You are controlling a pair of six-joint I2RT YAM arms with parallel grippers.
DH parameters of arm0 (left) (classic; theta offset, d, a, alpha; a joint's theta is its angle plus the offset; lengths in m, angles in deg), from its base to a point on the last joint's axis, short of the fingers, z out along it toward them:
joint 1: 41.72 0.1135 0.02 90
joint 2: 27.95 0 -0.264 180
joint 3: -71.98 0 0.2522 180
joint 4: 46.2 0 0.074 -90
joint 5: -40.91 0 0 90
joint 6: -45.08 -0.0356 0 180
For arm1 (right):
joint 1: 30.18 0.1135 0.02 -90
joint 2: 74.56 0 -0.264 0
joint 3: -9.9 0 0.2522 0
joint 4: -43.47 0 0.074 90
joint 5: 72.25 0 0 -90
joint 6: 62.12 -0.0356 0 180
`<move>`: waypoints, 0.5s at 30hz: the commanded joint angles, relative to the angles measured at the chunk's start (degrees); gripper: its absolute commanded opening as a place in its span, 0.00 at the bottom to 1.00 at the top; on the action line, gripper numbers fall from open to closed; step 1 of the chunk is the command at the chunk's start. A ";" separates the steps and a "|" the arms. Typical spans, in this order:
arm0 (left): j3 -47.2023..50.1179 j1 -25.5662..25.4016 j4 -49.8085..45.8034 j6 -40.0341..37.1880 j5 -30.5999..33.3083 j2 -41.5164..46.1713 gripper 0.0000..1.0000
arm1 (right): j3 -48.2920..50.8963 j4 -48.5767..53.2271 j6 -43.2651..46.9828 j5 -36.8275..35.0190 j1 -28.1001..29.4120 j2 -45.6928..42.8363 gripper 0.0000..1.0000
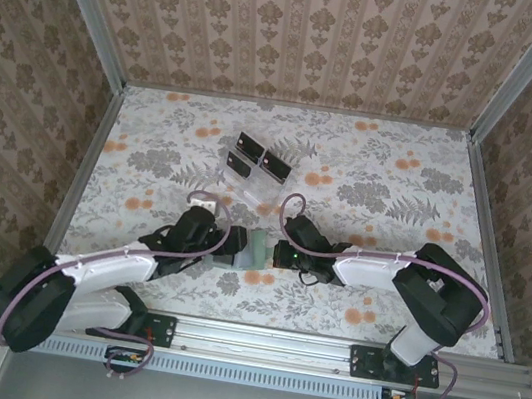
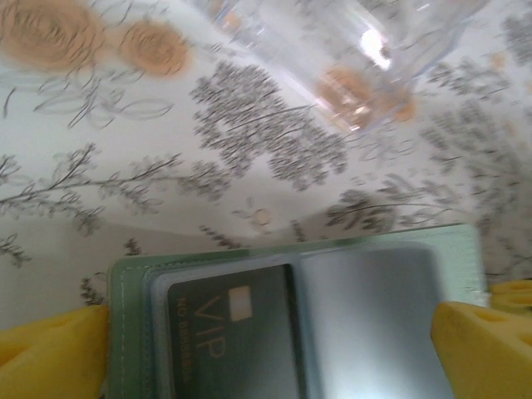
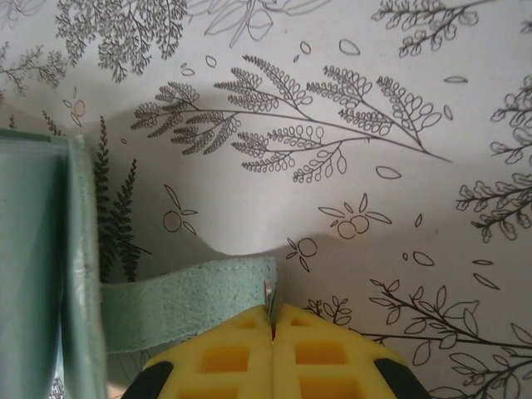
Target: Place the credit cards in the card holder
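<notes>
The grey-green card holder (image 1: 256,251) lies on the table between both grippers. In the left wrist view the card holder (image 2: 133,287) is spread flat, with one black credit card (image 2: 237,341) marked VIP inside its left clear pocket; the right pocket looks bare. My left gripper (image 2: 266,357) stands open, its yellow fingers (image 2: 50,357) at either end of the holder. My right gripper (image 3: 272,320) is shut on the end of the holder's green strap (image 3: 183,303). More black credit cards (image 1: 275,163) stand in a clear rack farther back.
The clear plastic slotted rack (image 1: 249,179) sits behind the holder, mid-table, and its base (image 2: 374,50) shows blurred just past the left gripper. Patterned walls close the table at the back and sides. Floral tabletop (image 3: 332,125) lies bare beyond the right gripper.
</notes>
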 commanded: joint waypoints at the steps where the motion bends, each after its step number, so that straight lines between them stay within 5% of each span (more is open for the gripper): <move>1: -2.24 -2.17 -1.96 1.37 2.14 4.14 1.00 | 0.61 -2.02 -0.99 1.49 -0.28 0.77 0.00; 7: -4.61 -6.33 1.00 3.84 3.70 4.23 1.00 | 0.70 -2.23 -0.99 1.84 -0.66 0.38 0.00; 15: -10.97 -11.34 4.83 4.11 4.41 -7.38 1.00 | 1.79 -1.83 -1.25 2.28 -2.17 -3.68 0.00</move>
